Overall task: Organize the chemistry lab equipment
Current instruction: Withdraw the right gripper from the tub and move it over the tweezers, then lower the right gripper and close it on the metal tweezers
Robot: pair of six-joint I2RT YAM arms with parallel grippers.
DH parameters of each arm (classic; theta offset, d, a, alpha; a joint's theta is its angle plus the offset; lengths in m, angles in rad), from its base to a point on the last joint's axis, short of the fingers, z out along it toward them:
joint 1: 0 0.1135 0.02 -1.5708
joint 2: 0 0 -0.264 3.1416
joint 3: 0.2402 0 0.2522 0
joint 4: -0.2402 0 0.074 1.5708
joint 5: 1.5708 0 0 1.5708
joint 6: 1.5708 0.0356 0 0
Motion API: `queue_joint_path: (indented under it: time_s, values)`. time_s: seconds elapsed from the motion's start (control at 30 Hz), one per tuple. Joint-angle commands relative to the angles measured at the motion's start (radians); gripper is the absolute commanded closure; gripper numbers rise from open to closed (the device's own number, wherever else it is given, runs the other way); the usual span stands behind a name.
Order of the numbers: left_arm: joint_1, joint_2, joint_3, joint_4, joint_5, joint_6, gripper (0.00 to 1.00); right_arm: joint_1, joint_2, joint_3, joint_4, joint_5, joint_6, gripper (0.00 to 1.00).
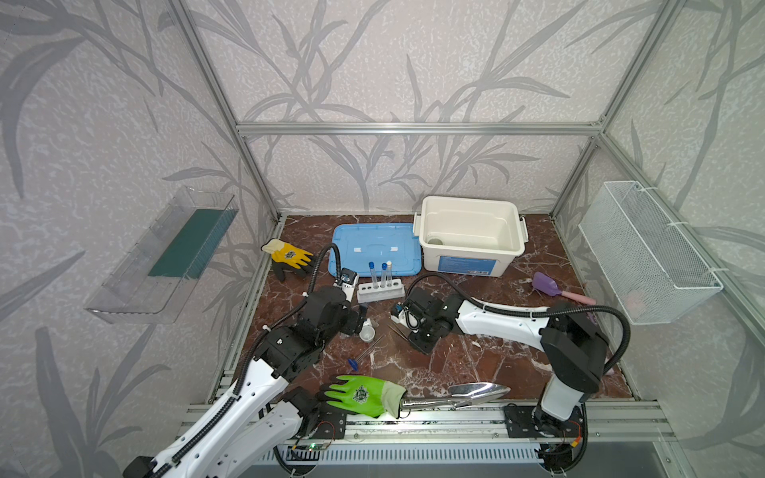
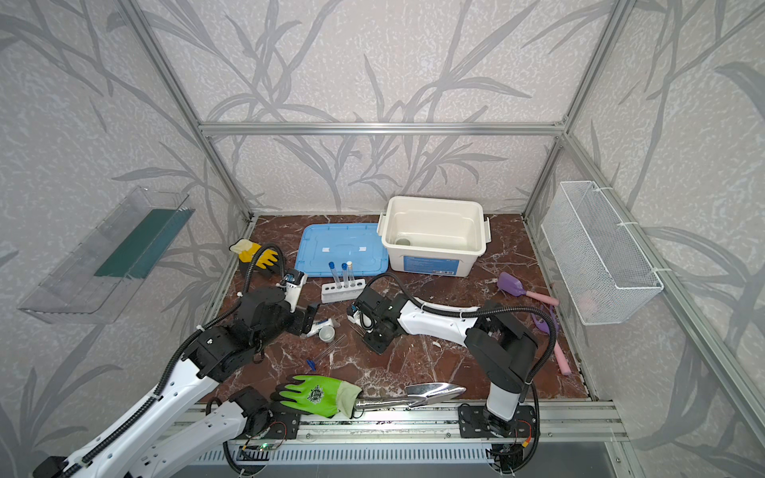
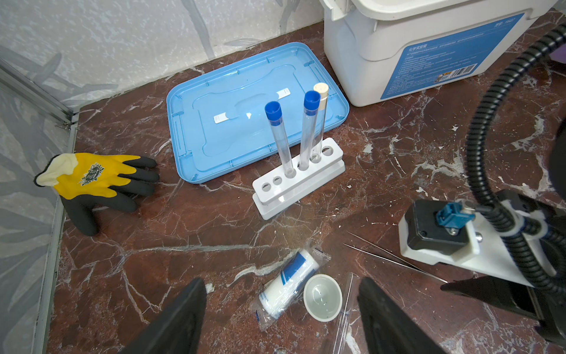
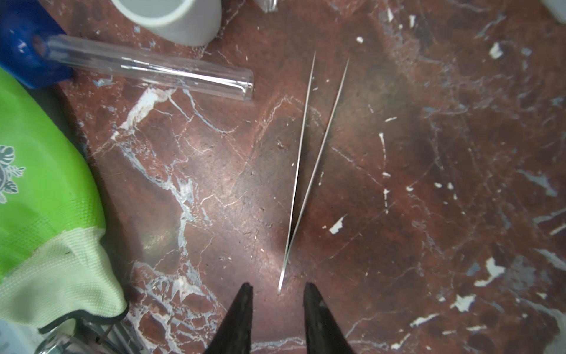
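A white six-hole rack (image 1: 381, 291) (image 3: 297, 180) holds three upright test tubes (image 3: 309, 131), two blue-capped and one white-capped. Another blue-capped test tube (image 4: 153, 70) lies on the table near the green glove. The thin metal tweezers (image 4: 306, 171) (image 1: 399, 331) lie flat. My right gripper (image 4: 278, 288) is low over their joined end, open by a narrow gap, tips either side and not touching. My left gripper (image 3: 281, 282) hangs wide open above the small white bowl (image 3: 322, 297) and a wrapped white bottle (image 3: 289, 283), holding nothing.
An open white bin (image 1: 470, 236) with a round cup (image 1: 434, 240) inside stands at the back, its blue lid (image 1: 374, 250) beside it. A yellow glove (image 1: 287, 256), green glove (image 1: 360, 393), metal trowel (image 1: 476, 393) and purple scoop (image 1: 546, 285) lie around. A wire basket (image 1: 650, 256) hangs at the right.
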Motion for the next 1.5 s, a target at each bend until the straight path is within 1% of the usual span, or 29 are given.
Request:
queue_joint_path:
  time_s: [0.0,0.33,0.7,1.1,1.47]
  values:
    - [-0.002,0.002,-0.004,0.005,-0.017,-0.013,0.21,0.007,0.028,-0.002,0.026,-0.023,0.004,0.72]
    - [-0.001,0.007,-0.004,0.003,-0.02,-0.009,0.21,0.009,0.092,0.02,0.018,0.005,0.005,0.78]
    - [0.0,0.007,-0.002,0.002,-0.018,-0.006,0.21,0.014,0.11,0.019,-0.005,0.073,0.001,0.89]
    - [0.0,0.019,-0.002,0.004,-0.017,-0.005,0.21,0.018,0.068,0.016,-0.037,0.095,-0.001,0.98]
    - [0.0,0.017,-0.001,0.0,-0.014,-0.008,0.21,0.006,0.013,0.014,-0.056,0.104,0.027,1.0]
